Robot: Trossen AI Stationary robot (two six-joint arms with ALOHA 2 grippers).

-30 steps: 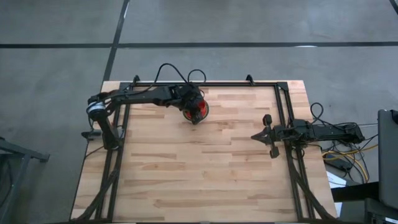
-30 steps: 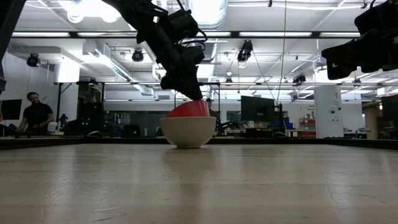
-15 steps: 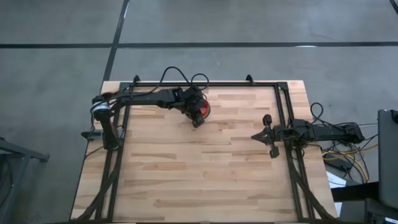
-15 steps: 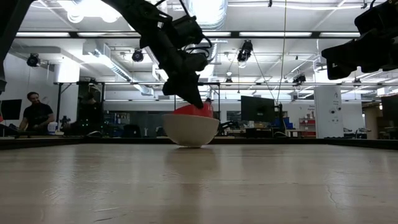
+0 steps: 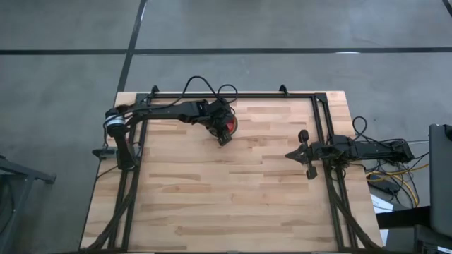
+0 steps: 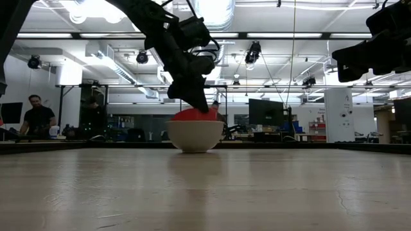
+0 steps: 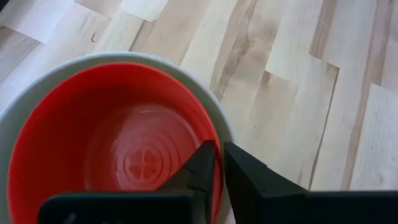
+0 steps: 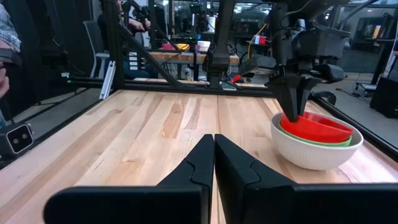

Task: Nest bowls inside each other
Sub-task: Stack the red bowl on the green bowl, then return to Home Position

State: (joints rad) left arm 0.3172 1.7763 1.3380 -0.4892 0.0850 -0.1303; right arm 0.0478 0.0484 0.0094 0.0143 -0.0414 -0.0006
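Left pincer point(image 7: 219, 163) pinches the rim of the red round plastic bowl point(image 7: 118, 149), which sits tilted on a green bowl point(image 8: 317, 140) inside the white-grey bowl point(image 6: 194, 135) near the wooden counter's point(image 5: 233, 197) far edge. Bare planks spread all around. Right pincer point(image 8: 213, 155) waits closed over the counter's right edge.

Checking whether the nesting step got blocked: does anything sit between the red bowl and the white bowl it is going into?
A green bowl already lies nested in the white bowl, and the red bowl rests tilted on top of it. The left gripper pinches the red bowl's rim. Nothing else visible blocks it.
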